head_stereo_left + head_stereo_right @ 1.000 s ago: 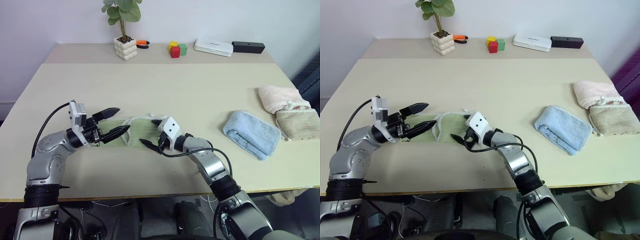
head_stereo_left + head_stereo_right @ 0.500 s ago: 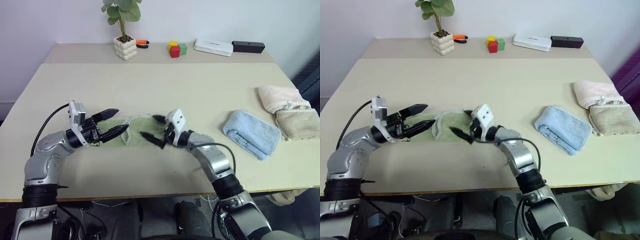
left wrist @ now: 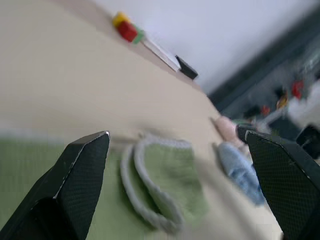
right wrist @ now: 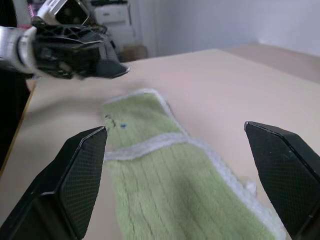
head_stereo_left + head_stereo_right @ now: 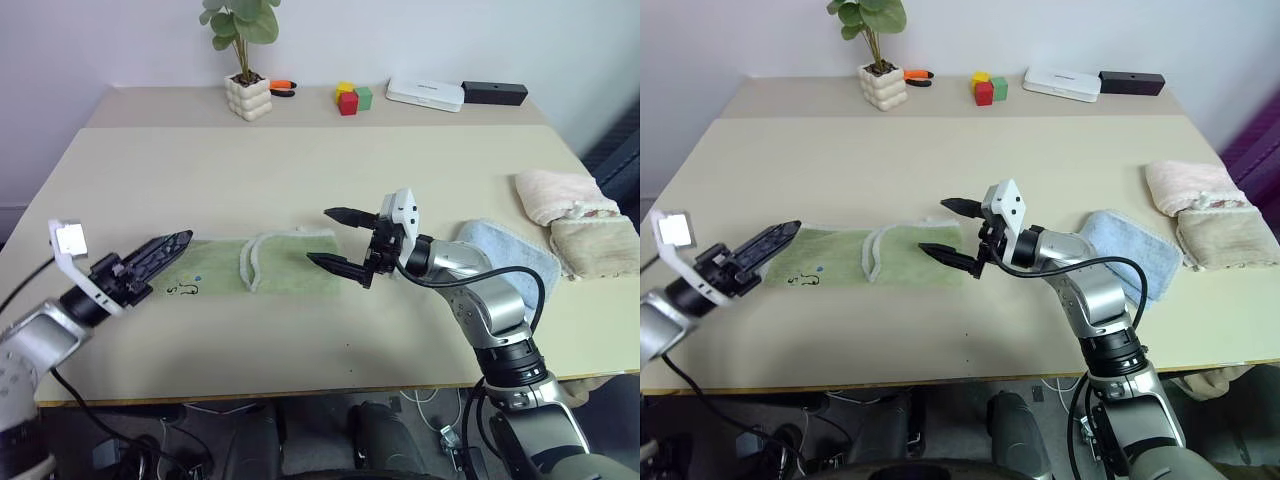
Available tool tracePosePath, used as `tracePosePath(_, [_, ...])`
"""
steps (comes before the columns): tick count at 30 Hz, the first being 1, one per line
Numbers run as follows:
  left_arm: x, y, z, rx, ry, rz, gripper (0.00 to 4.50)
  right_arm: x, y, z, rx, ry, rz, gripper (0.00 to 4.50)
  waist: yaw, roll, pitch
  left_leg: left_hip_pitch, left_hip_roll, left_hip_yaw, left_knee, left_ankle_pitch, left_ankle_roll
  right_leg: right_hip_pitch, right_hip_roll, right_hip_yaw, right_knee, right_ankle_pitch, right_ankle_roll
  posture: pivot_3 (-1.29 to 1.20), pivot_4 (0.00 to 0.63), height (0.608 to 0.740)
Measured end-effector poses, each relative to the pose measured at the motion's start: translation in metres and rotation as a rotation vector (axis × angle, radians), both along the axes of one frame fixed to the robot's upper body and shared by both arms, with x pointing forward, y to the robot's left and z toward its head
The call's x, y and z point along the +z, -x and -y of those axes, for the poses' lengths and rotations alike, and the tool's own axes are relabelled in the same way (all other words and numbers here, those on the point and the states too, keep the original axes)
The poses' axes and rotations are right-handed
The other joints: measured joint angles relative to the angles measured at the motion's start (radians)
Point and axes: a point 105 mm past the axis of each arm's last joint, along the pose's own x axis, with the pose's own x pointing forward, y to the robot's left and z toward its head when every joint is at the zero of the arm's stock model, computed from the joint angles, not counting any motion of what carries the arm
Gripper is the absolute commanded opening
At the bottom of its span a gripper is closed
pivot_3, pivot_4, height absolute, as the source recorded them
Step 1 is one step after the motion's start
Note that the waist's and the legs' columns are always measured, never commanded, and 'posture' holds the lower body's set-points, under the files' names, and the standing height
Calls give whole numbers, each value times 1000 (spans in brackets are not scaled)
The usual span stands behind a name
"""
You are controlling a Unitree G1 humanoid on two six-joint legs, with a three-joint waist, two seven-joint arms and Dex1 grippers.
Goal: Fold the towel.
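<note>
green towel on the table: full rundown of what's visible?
The towel is light green terry with white stitched edging, lying flat as a long strip around the middle of the table. Its right part is folded back over the middle, the white hem curving across. A small blue mark and dark embroidery sit near its left end. Both pincers, left and right, are open, neither gripping it.

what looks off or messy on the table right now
The green towel lies flat in a long strip, but its right part is folded over unevenly, the white edge curving across the middle rather than meeting the far end. Both the left gripper and right gripper are open and off it. Nothing looks spilled or damaged.
</note>
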Motion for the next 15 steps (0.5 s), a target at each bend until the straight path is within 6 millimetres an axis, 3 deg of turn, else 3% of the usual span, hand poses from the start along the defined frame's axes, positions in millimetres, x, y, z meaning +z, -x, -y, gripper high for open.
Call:
tracePosePath(3, [-26, 22, -1, 91, 102, -133, 4500, 0, 16, 17, 76, 62, 14, 4471, 5, -1, 0, 0, -2, 0, 0, 0, 0, 1, -4, -1, -1, -2, -3, 0, 150, 735])
tracePosePath(6, [-32, 29, -7, 174, 193, -181, 4500, 1, 24, 26, 119, 99, 40, 4471, 4, -1, 0, 3, -2, -1, 1, 0, 0, 3, -5, -2, -1, -4, -8, 0, 150, 735])
tracePosePath(15, [-58, 27, -39, 443, 309, -291, 4500, 0, 23, 25, 111, 107, 68, 4471, 5, -1, 0, 2, -4, 0, 0, 0, 0, 3, -7, -2, -4, -5, -10, 0, 150, 735])
